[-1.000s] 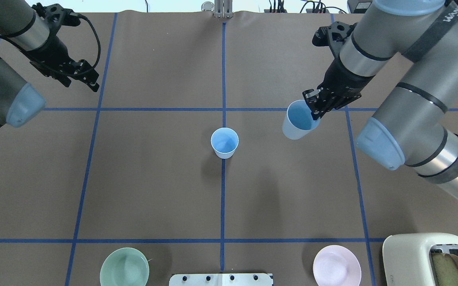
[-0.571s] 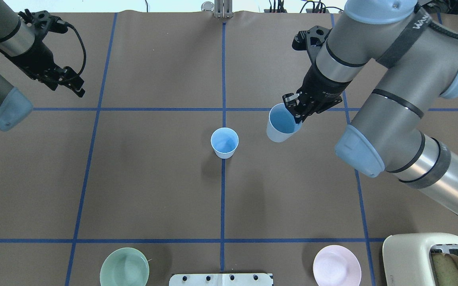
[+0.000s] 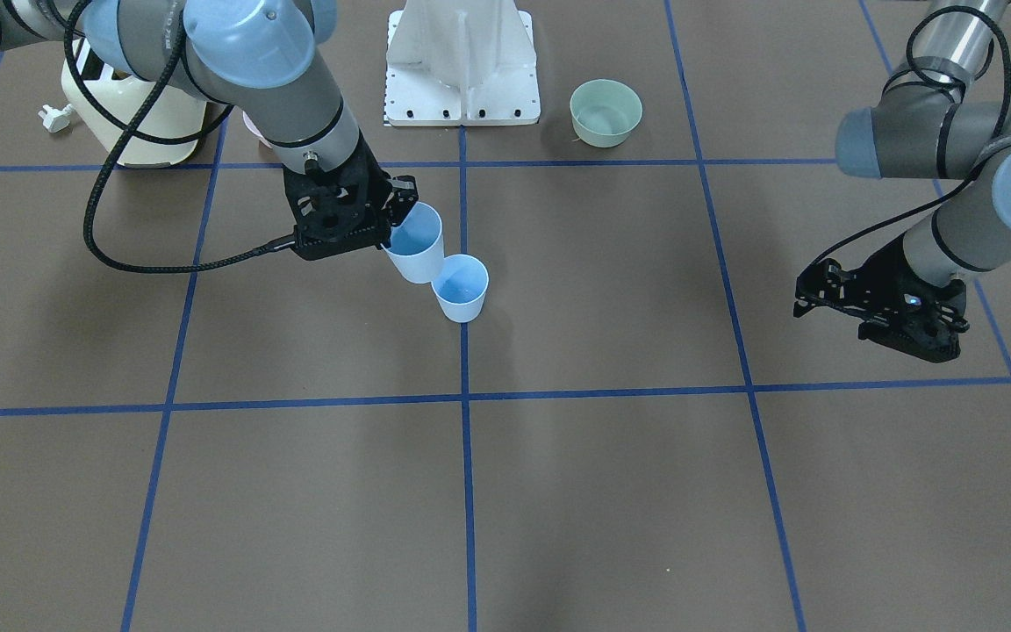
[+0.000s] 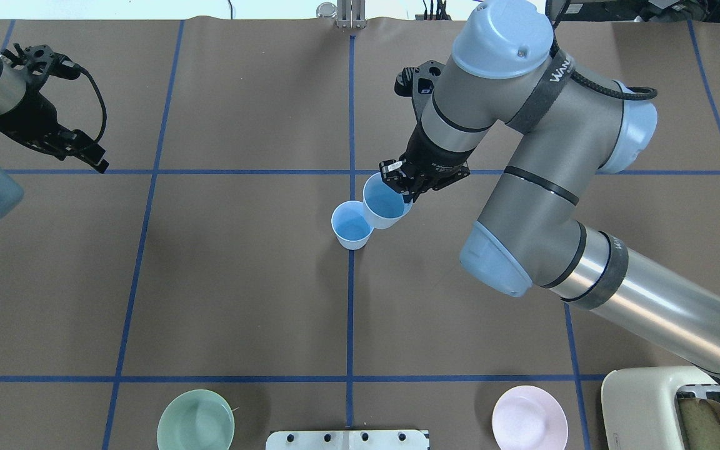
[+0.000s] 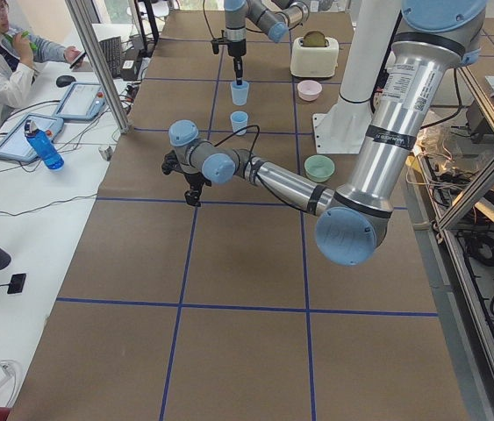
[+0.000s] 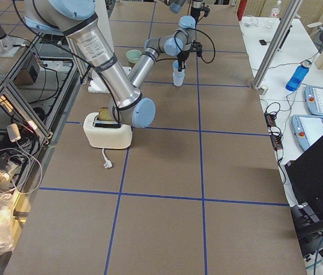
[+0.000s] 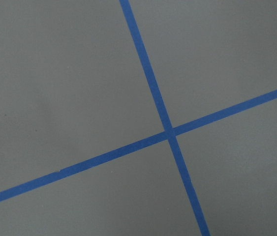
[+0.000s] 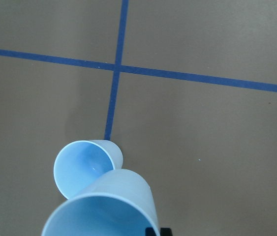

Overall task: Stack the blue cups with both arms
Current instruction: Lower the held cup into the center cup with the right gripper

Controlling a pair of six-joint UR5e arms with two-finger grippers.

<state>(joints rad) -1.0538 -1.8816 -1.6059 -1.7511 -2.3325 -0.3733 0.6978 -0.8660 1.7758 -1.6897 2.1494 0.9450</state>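
Note:
One blue cup [image 4: 352, 225] stands upright at the table's middle on the blue centre line; it also shows in the front view [image 3: 461, 288] and the right wrist view [image 8: 85, 167]. My right gripper [image 4: 399, 181] is shut on the rim of the second blue cup [image 4: 385, 203], held tilted in the air just right of and above the standing cup [image 3: 416, 241] [image 8: 106, 209]. My left gripper [image 4: 88, 156] hangs open and empty far to the left [image 3: 813, 294]. Its wrist view shows only table and tape.
A pale green bowl [image 4: 195, 422] and a pink bowl [image 4: 529, 419] sit at the near edge beside the white base mount [image 4: 347, 439]. A cream toaster [image 4: 672, 406] stands at the near right corner. Blue tape lines [image 4: 350, 312] grid the brown table.
My right arm has carried its cup leftward, from well right of the standing cup to right beside it. My left arm has drawn back further to the left.

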